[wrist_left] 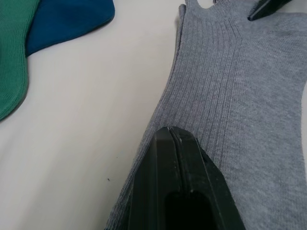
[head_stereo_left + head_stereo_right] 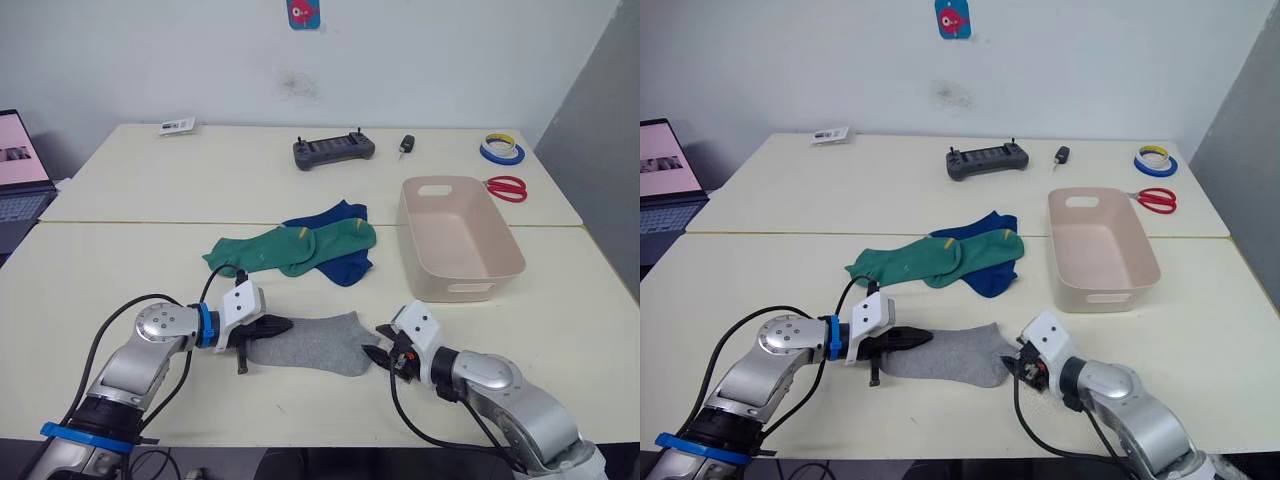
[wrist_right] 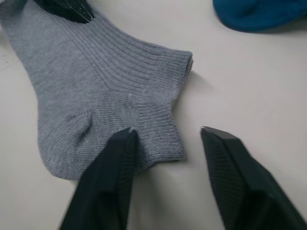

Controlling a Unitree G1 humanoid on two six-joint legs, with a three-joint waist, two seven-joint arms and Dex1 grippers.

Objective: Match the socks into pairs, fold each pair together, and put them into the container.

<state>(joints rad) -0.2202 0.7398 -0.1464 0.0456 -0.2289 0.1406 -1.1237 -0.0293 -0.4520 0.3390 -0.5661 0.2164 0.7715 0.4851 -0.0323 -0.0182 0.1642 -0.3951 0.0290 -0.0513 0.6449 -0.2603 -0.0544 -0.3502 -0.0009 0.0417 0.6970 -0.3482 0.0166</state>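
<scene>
Grey sock [image 2: 310, 344] lies flat on the table [image 2: 120, 270]; left gripper [image 2: 278, 325] pinched closed on its toe end; right gripper [image 3: 165, 139] partly open at its heel.

A grey sock [image 2: 310, 343] lies flat on the table's near part, ribbed, its toe end toward the robot's left and its cuff toward the right; behind it, green socks [image 2: 290, 247] with small yellow marks lie overlapped across blue socks [image 2: 340, 245], whose ends show past them; the container [image 2: 455, 237], a pale beige-pink tub, stands upright and empty to their right.
</scene>
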